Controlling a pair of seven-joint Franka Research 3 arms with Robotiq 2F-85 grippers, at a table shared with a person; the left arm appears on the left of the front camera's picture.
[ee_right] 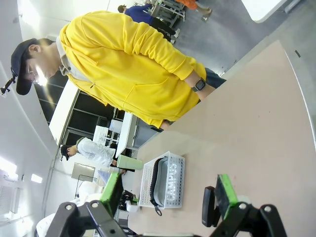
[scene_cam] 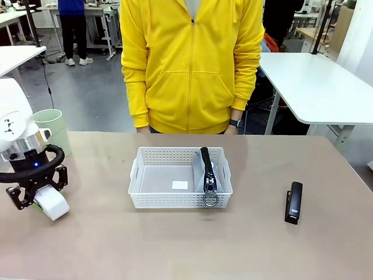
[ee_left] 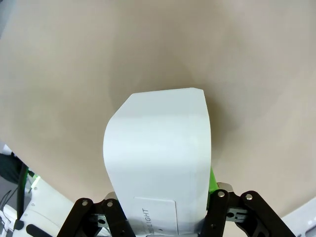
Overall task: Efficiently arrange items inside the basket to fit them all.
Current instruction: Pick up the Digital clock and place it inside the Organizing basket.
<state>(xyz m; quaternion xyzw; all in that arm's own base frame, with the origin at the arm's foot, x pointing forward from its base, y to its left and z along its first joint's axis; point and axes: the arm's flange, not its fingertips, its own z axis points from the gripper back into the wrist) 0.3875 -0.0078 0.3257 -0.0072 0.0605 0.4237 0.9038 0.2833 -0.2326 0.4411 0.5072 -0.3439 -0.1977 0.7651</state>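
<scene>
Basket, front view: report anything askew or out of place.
The grey zip pouch stands on edge at the basket's right end, and its ring pull hangs over the front rim. Nothing else there looks odd.

The tan table holds a white basket at centre, a black stapler at right, a green cup at left and a white box at lower left.

white perf. basket, blk stapler, green cup

White arm, black jaws, green pads
</scene>
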